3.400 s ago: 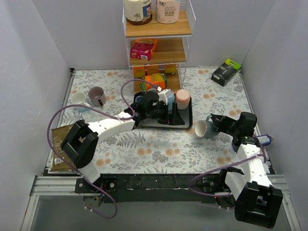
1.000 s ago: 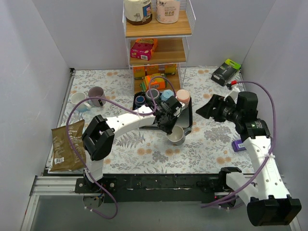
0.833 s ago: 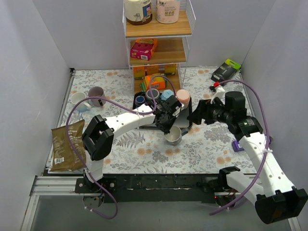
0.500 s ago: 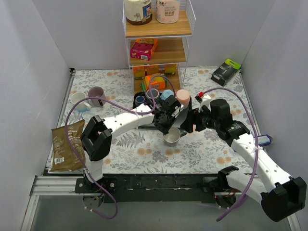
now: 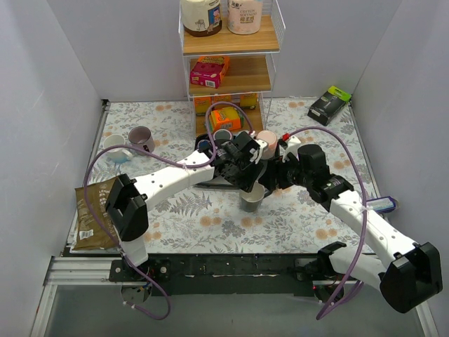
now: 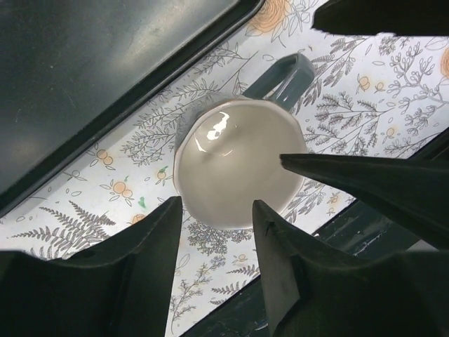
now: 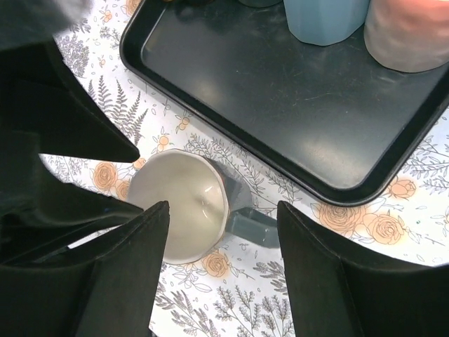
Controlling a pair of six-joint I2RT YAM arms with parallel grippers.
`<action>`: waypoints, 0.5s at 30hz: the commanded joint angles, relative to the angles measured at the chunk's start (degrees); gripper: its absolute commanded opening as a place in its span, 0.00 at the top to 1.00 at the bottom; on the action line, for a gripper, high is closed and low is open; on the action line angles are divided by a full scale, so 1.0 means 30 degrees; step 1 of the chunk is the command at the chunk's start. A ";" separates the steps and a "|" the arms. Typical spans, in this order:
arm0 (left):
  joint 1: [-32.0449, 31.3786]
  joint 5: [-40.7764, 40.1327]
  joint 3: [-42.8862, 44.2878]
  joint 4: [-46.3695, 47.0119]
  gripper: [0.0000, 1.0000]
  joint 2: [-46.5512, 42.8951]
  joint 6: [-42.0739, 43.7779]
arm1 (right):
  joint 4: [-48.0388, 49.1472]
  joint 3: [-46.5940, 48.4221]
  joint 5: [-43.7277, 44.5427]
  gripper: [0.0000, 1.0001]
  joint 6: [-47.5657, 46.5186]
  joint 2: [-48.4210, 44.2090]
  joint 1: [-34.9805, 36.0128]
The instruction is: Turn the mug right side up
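Grey ceramic, mouth up: the mug (image 6: 238, 161) stands on the floral counter (image 5: 175, 217) just off the tray's near rim, the black tray (image 7: 280, 119) itself bare along that side. The mug's handle (image 7: 252, 225) lies roughly along the rim. The left gripper (image 6: 217, 210) and the right gripper (image 7: 223, 210) both hang directly above the mug, each with its jaws apart and nothing held.

The turning looks done, so the danger appears to lie in the way out. Two sets of fingers crowd the same small space off the tray's near rim, and a careless swing could knock one arm against the other. A low fingertip could also catch the mug's lip or handle and tip it back over, or shove it against the tray's raised edge.

Room is uneven. On the tray side the rim sits just beside the mug, and a blue cup (image 7: 326, 17) and a pink cup (image 7: 407, 31) stand at the tray's far edge. On the side away from the tray the counter shows only bare printed cloth, and straight up looks the safest line for either arm.
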 commanded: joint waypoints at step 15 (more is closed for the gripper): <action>0.2814 -0.4296 -0.0840 -0.0829 0.50 -0.4692 -0.3291 | 0.1140 0.1287 0.1239 0.52 -0.1678 0.4252 0.2264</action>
